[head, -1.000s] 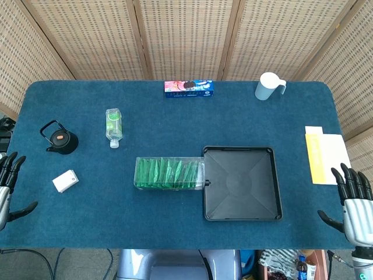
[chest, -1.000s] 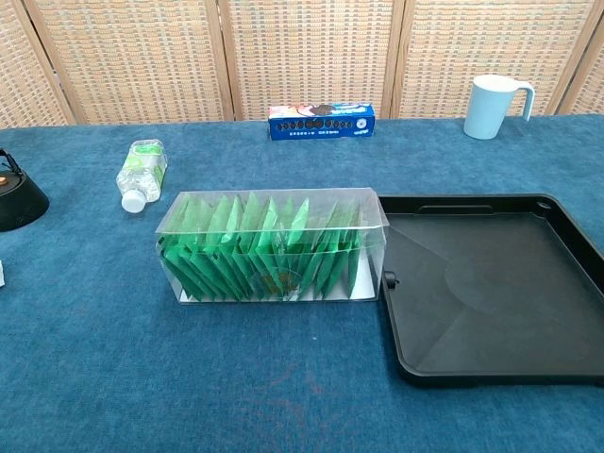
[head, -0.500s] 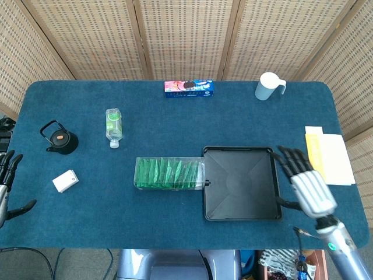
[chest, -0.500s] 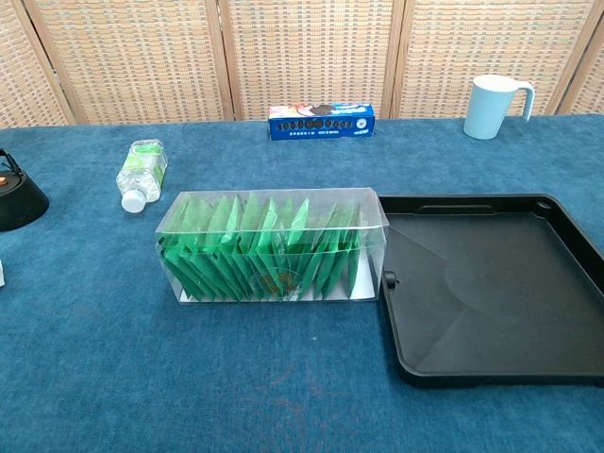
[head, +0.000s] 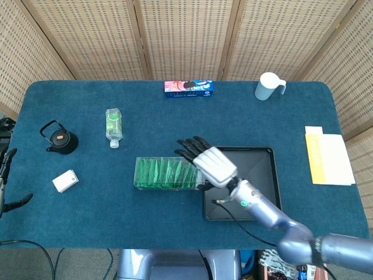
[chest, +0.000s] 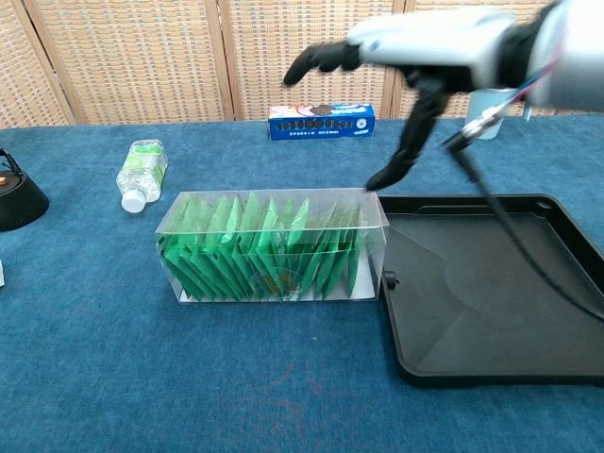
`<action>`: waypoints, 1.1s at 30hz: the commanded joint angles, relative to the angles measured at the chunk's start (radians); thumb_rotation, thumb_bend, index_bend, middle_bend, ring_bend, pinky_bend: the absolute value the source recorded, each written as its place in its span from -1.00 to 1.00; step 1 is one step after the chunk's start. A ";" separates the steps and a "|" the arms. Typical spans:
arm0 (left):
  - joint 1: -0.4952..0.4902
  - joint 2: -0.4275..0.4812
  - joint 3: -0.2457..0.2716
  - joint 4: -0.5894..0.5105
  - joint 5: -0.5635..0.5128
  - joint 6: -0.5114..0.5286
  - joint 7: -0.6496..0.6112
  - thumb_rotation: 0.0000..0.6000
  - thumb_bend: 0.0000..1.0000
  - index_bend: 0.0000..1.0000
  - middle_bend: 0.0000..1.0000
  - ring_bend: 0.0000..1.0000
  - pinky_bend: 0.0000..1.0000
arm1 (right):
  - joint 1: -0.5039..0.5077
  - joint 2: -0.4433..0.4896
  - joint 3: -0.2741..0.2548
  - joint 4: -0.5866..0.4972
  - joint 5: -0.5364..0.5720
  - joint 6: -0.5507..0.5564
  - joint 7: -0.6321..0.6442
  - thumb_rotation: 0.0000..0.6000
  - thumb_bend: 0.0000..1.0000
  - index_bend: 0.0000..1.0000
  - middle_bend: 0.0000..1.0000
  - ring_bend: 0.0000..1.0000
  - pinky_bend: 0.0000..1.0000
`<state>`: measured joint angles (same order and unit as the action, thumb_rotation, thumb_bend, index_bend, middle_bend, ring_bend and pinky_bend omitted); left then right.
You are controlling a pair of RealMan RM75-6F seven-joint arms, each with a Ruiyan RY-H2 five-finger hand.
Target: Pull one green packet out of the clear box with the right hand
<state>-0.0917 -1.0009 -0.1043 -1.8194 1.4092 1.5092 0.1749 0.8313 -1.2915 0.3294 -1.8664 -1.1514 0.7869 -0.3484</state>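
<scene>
We see the right hand (head: 211, 163) spread open, holding nothing, above the right end of the clear box (head: 169, 173). The box of green packets (chest: 267, 251) sits mid-bench toward the front edge, touching the black tray (head: 240, 182). Our left hand (head: 7, 182) is open at the bench's left edge.

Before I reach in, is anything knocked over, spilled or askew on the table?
Only the small water bottle lies on its side, capped, nothing spilled. The clear box sits upright with its green packets standing; the right hand hovers open above it.

Both pictures are bright and evenly lit, with soft shadows; only the silver robot right hand (chest: 415, 52) looks blurry.
</scene>
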 commanded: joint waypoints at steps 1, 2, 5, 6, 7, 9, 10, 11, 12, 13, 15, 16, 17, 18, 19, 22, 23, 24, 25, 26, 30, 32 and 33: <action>-0.002 0.001 -0.001 0.002 -0.005 -0.004 -0.002 1.00 -0.86 -1.00 -1.00 -1.00 -1.00 | 0.095 -0.131 0.004 0.110 0.156 -0.056 -0.064 1.00 -0.61 -0.71 -1.00 -1.00 -1.00; -0.003 0.001 -0.002 0.002 -0.008 -0.006 -0.001 1.00 -0.86 -1.00 -1.00 -1.00 -1.00 | 0.107 -0.145 0.000 0.122 0.175 -0.053 -0.074 1.00 -0.58 -0.68 -1.00 -1.00 -1.00; -0.005 0.001 -0.003 0.001 -0.016 -0.013 -0.001 1.00 -0.86 -1.00 -1.00 -1.00 -1.00 | 0.146 -0.190 -0.018 0.168 0.236 -0.036 -0.117 1.00 -0.54 -0.60 -1.00 -1.00 -1.00; -0.005 0.001 -0.003 0.001 -0.018 -0.013 -0.001 1.00 -0.86 -1.00 -1.00 -1.00 -1.00 | 0.156 -0.202 -0.024 0.179 0.256 -0.029 -0.128 1.00 -0.52 -0.60 -1.00 -1.00 -1.00; -0.005 0.001 -0.004 0.001 -0.018 -0.012 -0.002 1.00 -0.86 -1.00 -1.00 -1.00 -1.00 | 0.161 -0.208 -0.028 0.184 0.268 -0.024 -0.133 1.00 -0.51 -0.60 -1.00 -1.00 -1.00; -0.005 0.002 -0.003 0.000 -0.019 -0.012 -0.002 1.00 -0.86 -1.00 -1.00 -1.00 -1.00 | 0.171 -0.220 -0.039 0.194 0.293 -0.014 -0.145 1.00 -0.49 -0.60 -1.00 -1.00 -1.00; -0.006 0.001 -0.003 0.000 -0.020 -0.014 -0.002 1.00 -0.86 -1.00 -1.00 -1.00 -1.00 | 0.177 -0.224 -0.045 0.199 0.306 -0.009 -0.152 1.00 -0.48 -0.60 -1.00 -1.00 -1.00; -0.007 0.001 -0.002 0.000 -0.020 -0.017 -0.001 1.00 -0.86 -1.00 -1.00 -1.00 -1.00 | 0.183 -0.227 -0.050 0.201 0.318 -0.003 -0.159 1.00 -0.47 -0.59 -1.00 -1.00 -1.00; -0.008 0.001 -0.001 0.000 -0.020 -0.019 -0.002 1.00 -0.86 -1.00 -1.00 -1.00 -1.00 | 0.186 -0.229 -0.053 0.203 0.326 0.001 -0.163 1.00 -0.46 -0.59 -1.00 -1.00 -1.00; -0.009 0.001 -0.001 0.000 -0.020 -0.021 -0.002 1.00 -0.86 -1.00 -1.00 -1.00 -1.00 | 0.189 -0.230 -0.055 0.205 0.333 0.006 -0.166 1.00 -0.45 -0.59 -1.00 -1.00 -1.00; -0.009 0.001 -0.001 -0.001 -0.021 -0.022 -0.003 1.00 -0.86 -1.00 -1.00 -1.00 -1.00 | 0.196 -0.234 -0.065 0.210 0.356 0.015 -0.174 1.00 -0.41 -0.58 -1.00 -1.00 -1.00; -0.009 0.002 -0.001 -0.001 -0.021 -0.021 -0.004 1.00 -0.86 -1.00 -1.00 -1.00 -1.00 | 0.199 -0.235 -0.068 0.211 0.361 0.017 -0.176 1.00 -0.39 -0.58 -1.00 -1.00 -1.00; -0.009 0.002 0.000 -0.002 -0.021 -0.020 -0.005 1.00 -0.86 -1.00 -1.00 -1.00 -1.00 | 0.201 -0.237 -0.072 0.214 0.367 0.020 -0.178 1.00 -0.37 -0.56 -1.00 -1.00 -1.00; -0.008 0.002 0.000 -0.002 -0.021 -0.020 -0.006 1.00 -0.86 -1.00 -1.00 -1.00 -1.00 | 0.203 -0.237 -0.076 0.217 0.370 0.022 -0.179 1.00 -0.34 -0.53 -1.00 -1.00 -1.00; -0.009 0.003 -0.001 -0.002 -0.022 -0.021 -0.007 1.00 -0.86 -1.00 -1.00 -1.00 -1.00 | 0.205 -0.238 -0.079 0.220 0.372 0.023 -0.180 1.00 -0.30 -0.49 -1.00 -1.00 -1.00; -0.010 0.004 0.000 -0.001 -0.024 -0.024 -0.010 1.00 -0.86 -1.00 -1.00 -1.00 -1.00 | 0.212 -0.241 -0.085 0.230 0.380 0.029 -0.182 1.00 -0.15 -0.35 -1.00 -1.00 -1.00; -0.011 0.004 0.000 -0.001 -0.024 -0.025 -0.011 1.00 -0.86 -1.00 -1.00 -1.00 -1.00 | 0.215 -0.243 -0.086 0.233 0.383 0.032 -0.181 1.00 -0.10 -0.31 -0.99 -1.00 -1.00; -0.011 0.005 0.000 -0.001 -0.024 -0.026 -0.012 1.00 -0.86 -1.00 -1.00 -1.00 -1.00 | 0.217 -0.245 -0.086 0.236 0.385 0.036 -0.180 1.00 -0.04 -0.29 -0.98 -1.00 -1.00; -0.011 0.005 0.000 -0.001 -0.024 -0.026 -0.013 1.00 -0.86 -1.00 -1.00 -1.00 -1.00 | 0.218 -0.246 -0.085 0.237 0.386 0.040 -0.178 1.00 0.00 -0.28 -0.98 -1.00 -1.00; -0.011 0.005 0.000 -0.001 -0.024 -0.026 -0.013 1.00 -0.86 -1.00 -1.00 -1.00 -1.00 | 0.219 -0.246 -0.083 0.236 0.386 0.045 -0.176 1.00 0.04 -0.28 -0.98 -1.00 -1.00; -0.013 0.006 0.001 0.000 -0.027 -0.032 -0.016 1.00 -0.86 -1.00 -1.00 -1.00 -1.00 | 0.224 -0.239 -0.059 0.225 0.380 0.074 -0.158 1.00 0.08 -0.28 -0.98 -1.00 -1.00; -0.015 0.007 0.000 0.001 -0.030 -0.037 -0.019 1.00 -0.86 -1.00 -1.00 -1.00 -1.00 | 0.229 -0.233 -0.038 0.225 0.385 0.087 -0.148 1.00 0.09 -0.28 -0.98 -1.00 -1.00; -0.016 0.008 0.000 0.001 -0.032 -0.039 -0.020 1.00 -0.86 -1.00 -1.00 -1.00 -1.00 | 0.233 -0.229 -0.025 0.226 0.391 0.092 -0.143 1.00 0.09 -0.28 -0.98 -1.00 -1.00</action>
<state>-0.1077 -0.9936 -0.1043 -1.8186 1.3780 1.4711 0.1550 1.0590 -1.5265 0.2903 -1.6397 -0.7663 0.8699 -0.4999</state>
